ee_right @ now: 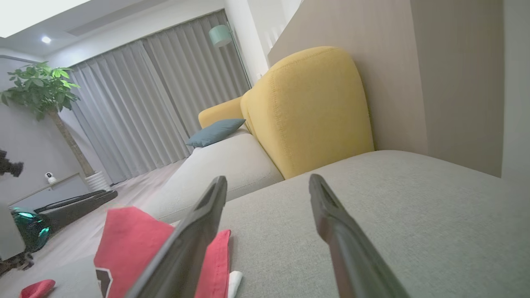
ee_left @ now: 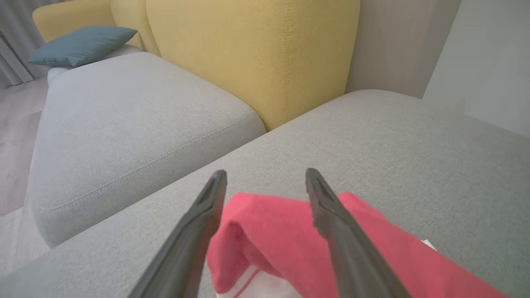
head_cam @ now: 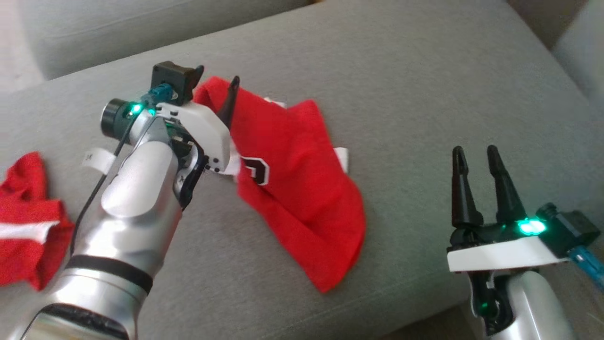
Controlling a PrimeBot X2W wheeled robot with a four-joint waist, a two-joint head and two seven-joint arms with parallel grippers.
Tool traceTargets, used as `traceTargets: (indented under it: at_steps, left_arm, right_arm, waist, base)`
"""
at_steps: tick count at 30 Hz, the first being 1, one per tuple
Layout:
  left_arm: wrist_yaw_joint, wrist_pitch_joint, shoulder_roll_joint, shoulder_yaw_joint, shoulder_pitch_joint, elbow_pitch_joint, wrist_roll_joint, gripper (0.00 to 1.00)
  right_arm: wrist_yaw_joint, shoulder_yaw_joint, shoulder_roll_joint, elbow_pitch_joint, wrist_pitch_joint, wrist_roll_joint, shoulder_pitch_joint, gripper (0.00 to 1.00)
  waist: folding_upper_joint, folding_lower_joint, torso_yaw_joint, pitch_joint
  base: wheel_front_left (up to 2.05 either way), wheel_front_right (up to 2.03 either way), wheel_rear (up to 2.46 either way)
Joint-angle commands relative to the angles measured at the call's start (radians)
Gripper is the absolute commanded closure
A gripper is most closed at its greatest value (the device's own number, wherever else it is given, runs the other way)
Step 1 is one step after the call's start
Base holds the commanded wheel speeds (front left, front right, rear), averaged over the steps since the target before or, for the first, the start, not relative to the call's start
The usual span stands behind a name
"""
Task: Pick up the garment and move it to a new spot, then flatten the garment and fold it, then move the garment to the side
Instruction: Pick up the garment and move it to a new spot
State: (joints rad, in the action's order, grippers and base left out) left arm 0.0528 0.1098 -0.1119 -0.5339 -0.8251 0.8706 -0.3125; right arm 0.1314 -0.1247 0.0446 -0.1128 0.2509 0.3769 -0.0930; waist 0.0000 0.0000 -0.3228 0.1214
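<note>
A red garment [head_cam: 297, 179] with white trim and a dark printed mark lies folded on the grey couch cushion [head_cam: 424, 85]. My left gripper [head_cam: 217, 78] hovers at the garment's far left corner. In the left wrist view the left gripper [ee_left: 266, 174] is open, and the garment's folded red corner [ee_left: 269, 231] lies loose beneath and between the spread fingers. My right gripper [head_cam: 474, 151] stands open near the cushion's front right edge, well clear of the cloth. The right wrist view shows the right gripper [ee_right: 268, 179] holding nothing, with the garment [ee_right: 128, 236] to its left.
A second red cloth with a white stripe [head_cam: 23, 226] lies at the cushion's left edge. A yellow backrest [ee_left: 248, 54] rises behind the seat, beside another grey cushion [ee_left: 124, 124] with a blue pillow [ee_left: 83, 45]. Bare grey cushion spreads right of the garment.
</note>
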Motion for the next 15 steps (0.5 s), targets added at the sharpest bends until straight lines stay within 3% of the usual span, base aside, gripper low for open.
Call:
traceTargets:
  at_steps: [1, 10, 15]
  left_arm:
    - [0.008, 0.014, -0.022, 0.024, -0.06, -0.024, -0.005, 0.0]
    - [0.055, 0.031, -0.038, -0.029, 0.028, -0.061, -0.024, 0.0]
    - [0.031, 0.063, -0.07, -0.017, 0.114, -0.139, -0.043, 0.0]
  right_arm:
    - [-0.001, -0.015, 0.006, 0.027, 0.011, -0.009, -0.032, 0.0]
    - [-0.001, 0.017, 0.006, 0.013, 0.011, -0.036, -0.026, 0.0]
    - [-0.001, 0.039, 0.006, 0.001, 0.011, -0.047, 0.001, 0.0]
  waist:
    - [0.0, 0.0, 0.052, -0.016]
    - [0.0, 0.0, 0.177, -0.061]
    - [0.0, 0.0, 0.25, -0.108]
  base:
    - [0.0, 0.0, 0.0]
    - [0.0, 0.0, 0.0]
    - [0.0, 0.0, 0.0]
